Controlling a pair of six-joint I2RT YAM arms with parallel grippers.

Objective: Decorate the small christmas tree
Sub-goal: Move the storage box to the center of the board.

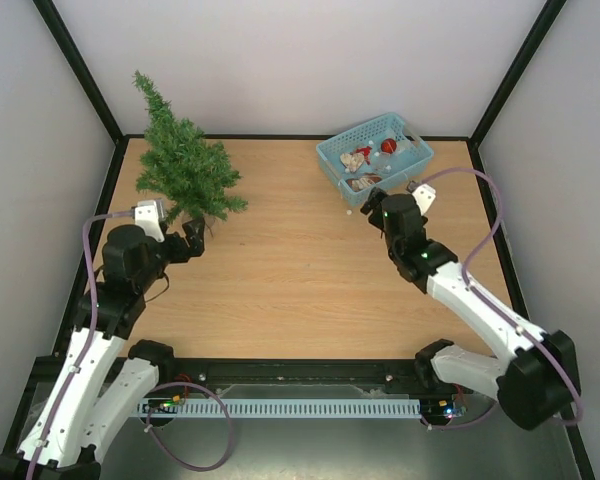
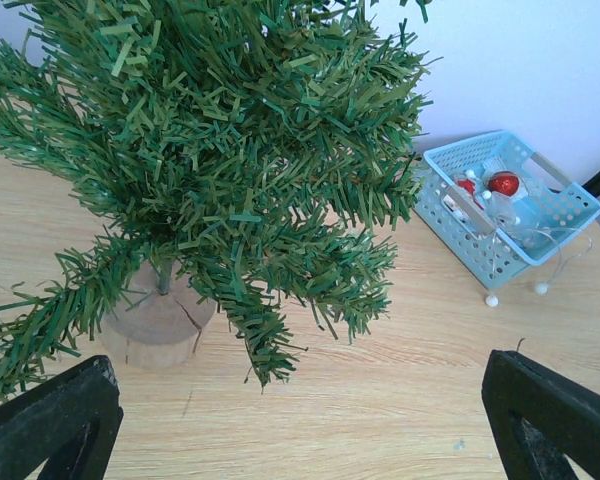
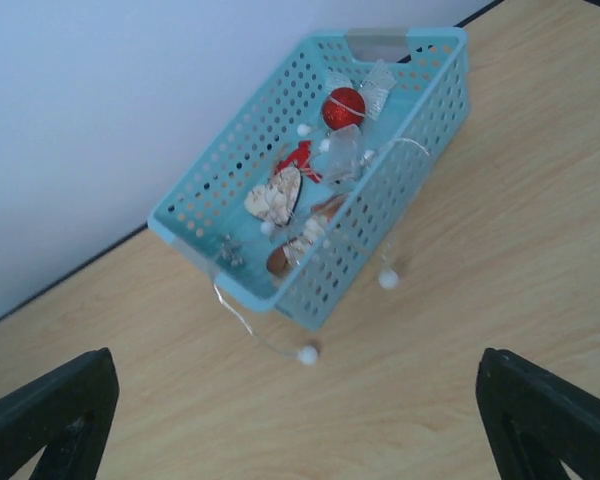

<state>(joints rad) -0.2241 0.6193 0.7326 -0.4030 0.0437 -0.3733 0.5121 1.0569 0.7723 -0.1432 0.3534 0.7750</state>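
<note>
1. The small christmas tree [image 1: 185, 165] stands at about 10 o'clock on the wooden table [image 1: 300, 270], near the back-left corner. It is upright on a wooden disc base [image 2: 158, 322] and no ornament shows on its branches.
2. The light blue basket [image 1: 332, 160] sits at about 1 o'clock on the table, well apart from the tree. It holds a red ball [image 3: 344, 107], a wooden heart [image 3: 273, 197] and other small pieces. A bead string [image 3: 307, 354] hangs over its wall onto the table.
3. The left gripper [image 1: 193, 238] hovers just at 6 o'clock of the tree's base, spread wide and holding nothing.
4. The right gripper [image 1: 377, 205] faces the basket from its 6 o'clock side, also spread wide and empty.
5. The step in hand looks like the first pick, with decorating not yet begun.
6. The next move likely calls for the right gripper to reach into the basket and close on one ornament without snagging the string or shoving the light basket.
</note>
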